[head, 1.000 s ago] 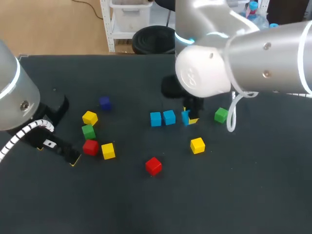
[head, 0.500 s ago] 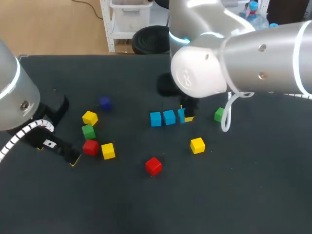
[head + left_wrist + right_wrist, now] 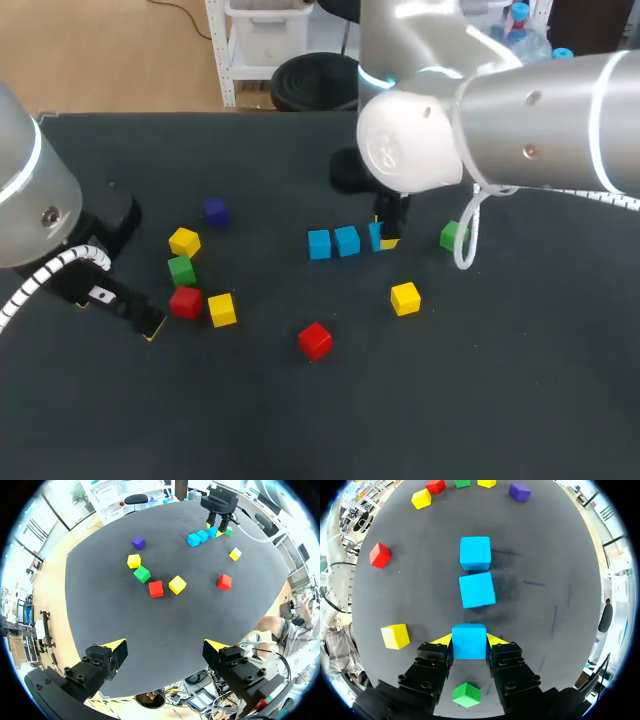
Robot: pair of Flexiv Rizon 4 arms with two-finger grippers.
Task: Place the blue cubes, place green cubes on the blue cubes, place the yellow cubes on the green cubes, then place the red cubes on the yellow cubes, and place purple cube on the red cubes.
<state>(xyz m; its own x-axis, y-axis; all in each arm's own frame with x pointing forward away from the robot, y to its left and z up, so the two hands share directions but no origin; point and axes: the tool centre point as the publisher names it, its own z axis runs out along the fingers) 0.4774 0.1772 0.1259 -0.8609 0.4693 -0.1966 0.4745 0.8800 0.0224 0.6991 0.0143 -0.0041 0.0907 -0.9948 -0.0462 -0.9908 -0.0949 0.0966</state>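
Observation:
Two blue cubes point(image 3: 319, 244) point(image 3: 347, 240) sit side by side mid-table. My right gripper point(image 3: 381, 238) is shut on a third blue cube point(image 3: 469, 642), held in line with the other two point(image 3: 477, 590) point(image 3: 475, 553) just ahead of its fingers. A green cube point(image 3: 453, 236) lies right of that gripper, partly hidden by the arm. A yellow cube point(image 3: 405, 298) and a red cube point(image 3: 315, 340) lie nearer the front. At the left are a purple cube point(image 3: 214, 210), yellow point(image 3: 184, 242), green point(image 3: 181, 270), red point(image 3: 185, 301) and yellow point(image 3: 221, 309). My left gripper point(image 3: 165, 645) stands open near the left edge.
The right arm's large white wrist point(image 3: 420, 140) hangs over the table's back middle and hides part of it. The dark table point(image 3: 480, 400) has bare surface at the front and right.
My right gripper has carried the blue cube a little to the left, closer to the two blue cubes. The left arm has not moved.

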